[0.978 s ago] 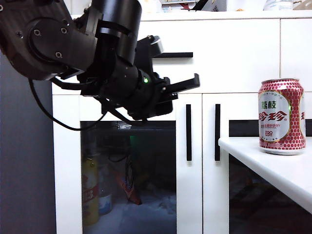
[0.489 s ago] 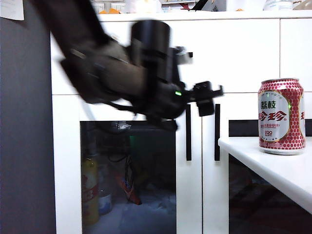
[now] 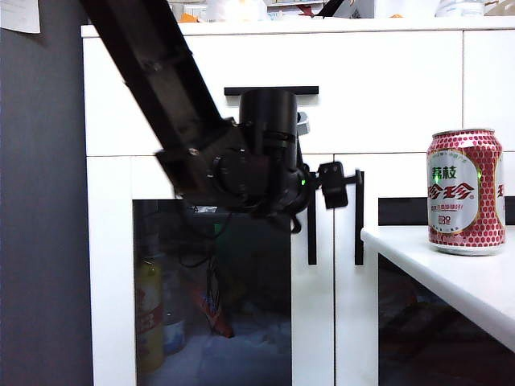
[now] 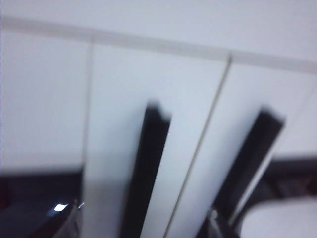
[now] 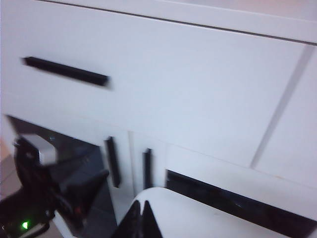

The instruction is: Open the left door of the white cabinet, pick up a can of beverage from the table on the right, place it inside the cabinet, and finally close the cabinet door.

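The white cabinet (image 3: pixel 386 88) stands with its left door (image 3: pixel 314 322) closed. My left gripper (image 3: pixel 322 190) hangs open at the top of that door's vertical black handle (image 3: pixel 311 237). In the left wrist view the handle (image 4: pixel 148 168) lies between my widely spread fingers (image 4: pixel 217 225), and contact cannot be judged through the blur. The red can of beverage (image 3: pixel 465 191) stands upright on the white table (image 3: pixel 451 277) at the right. My right gripper (image 5: pixel 141 219) is shut and empty, over the table's rounded edge (image 5: pixel 198 218). It is out of the exterior view.
The right door has its own handle (image 3: pixel 359 217) close beside the left one. A drawer handle (image 3: pixel 271 90) sits above the left arm. A yellow bottle (image 3: pixel 149 314) and other items show behind the dark glass. A dark grey wall (image 3: pixel 40 241) bounds the left.
My left arm has swung down and rightward to the left door's handle, and its gripper has opened. The can has not moved.
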